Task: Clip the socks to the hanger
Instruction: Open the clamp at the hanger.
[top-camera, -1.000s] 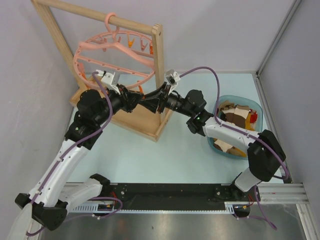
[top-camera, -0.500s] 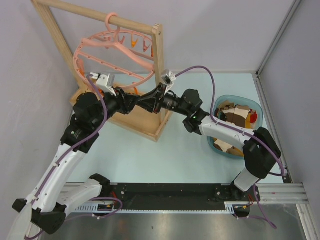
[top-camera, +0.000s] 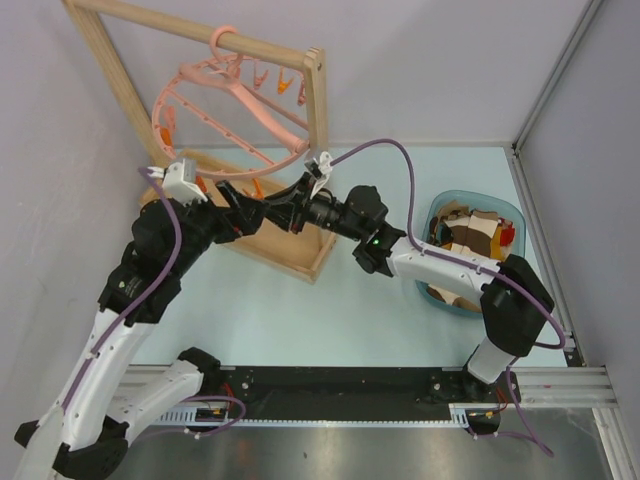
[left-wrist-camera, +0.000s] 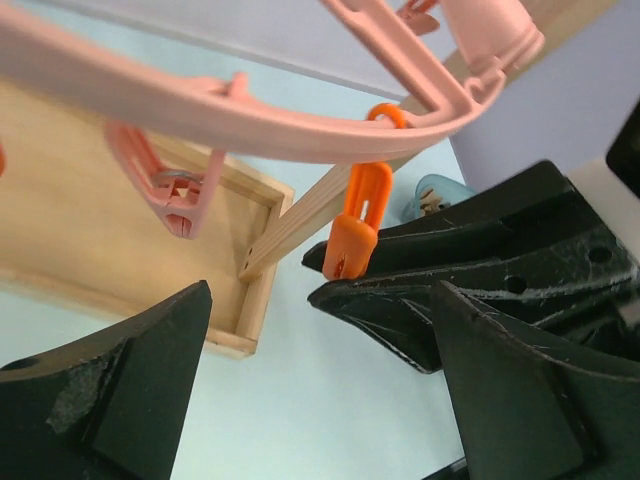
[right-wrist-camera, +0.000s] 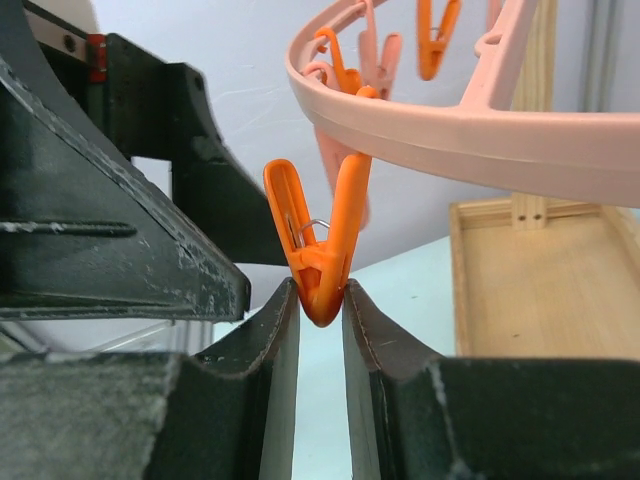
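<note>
The pink round hanger (top-camera: 232, 108) hangs by its hook from the wooden rack's top bar, and its ring (left-wrist-camera: 250, 110) (right-wrist-camera: 480, 130) crosses both wrist views. An orange clip (right-wrist-camera: 322, 235) (left-wrist-camera: 355, 225) (top-camera: 258, 188) dangles from the ring. My right gripper (right-wrist-camera: 320, 300) (top-camera: 278, 205) is shut on that clip's lower tip. Just left of it, my left gripper (left-wrist-camera: 320, 400) (top-camera: 232, 203) is wide open with nothing between its fingers. The socks (top-camera: 470, 238) lie piled in the basin at the right, away from both grippers.
The wooden rack has an upright post (top-camera: 318, 140) and a shallow base tray (top-camera: 285, 245) right under the grippers. A teal basin (top-camera: 480, 195) stands at the right. Grey walls close in the left and back. Other pink and orange clips (top-camera: 290, 88) hang along the ring.
My left gripper has opened wide and drawn back to the left. The right gripper has moved left and stays on the orange clip. The hanger ring has turned about its hook.
</note>
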